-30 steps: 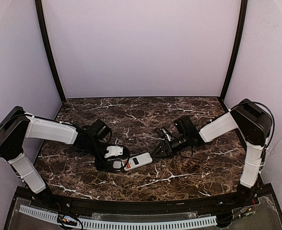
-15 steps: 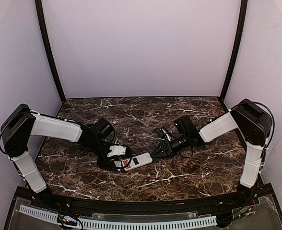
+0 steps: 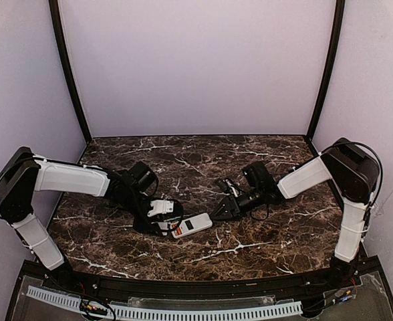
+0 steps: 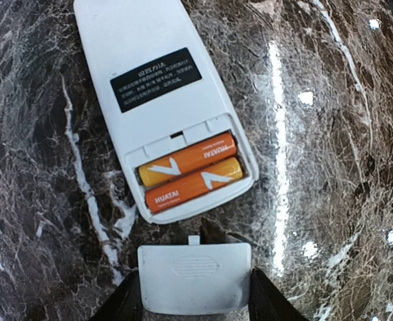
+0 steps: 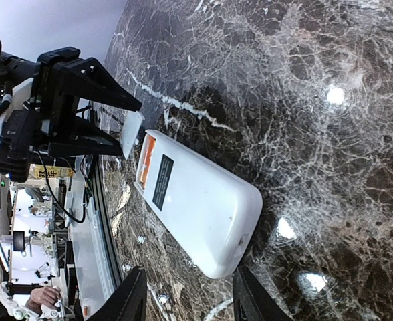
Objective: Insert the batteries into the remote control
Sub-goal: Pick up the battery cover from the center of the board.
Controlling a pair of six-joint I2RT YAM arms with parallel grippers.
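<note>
The white remote control (image 4: 156, 93) lies back up on the marble, with two orange batteries (image 4: 190, 167) lying side by side in its open recess. It also shows in the top view (image 3: 192, 225) and the right wrist view (image 5: 196, 204). My left gripper (image 4: 195, 294) is shut on the small white cover piece (image 4: 194, 275), held just short of the remote's battery end. In the top view my left gripper (image 3: 162, 215) is at the remote's left end. My right gripper (image 5: 186, 297) is open and empty just off the remote's other end, shown in the top view (image 3: 222, 210).
The dark marble tabletop (image 3: 263, 241) stretches around the remote. Lilac walls and black corner posts (image 3: 323, 73) close the back and sides. The black front rail (image 3: 203, 287) runs along the near edge.
My left gripper with the cover has drawn back a little to the left from the remote's end after pushing in. The right arm and the remote have not moved.
</note>
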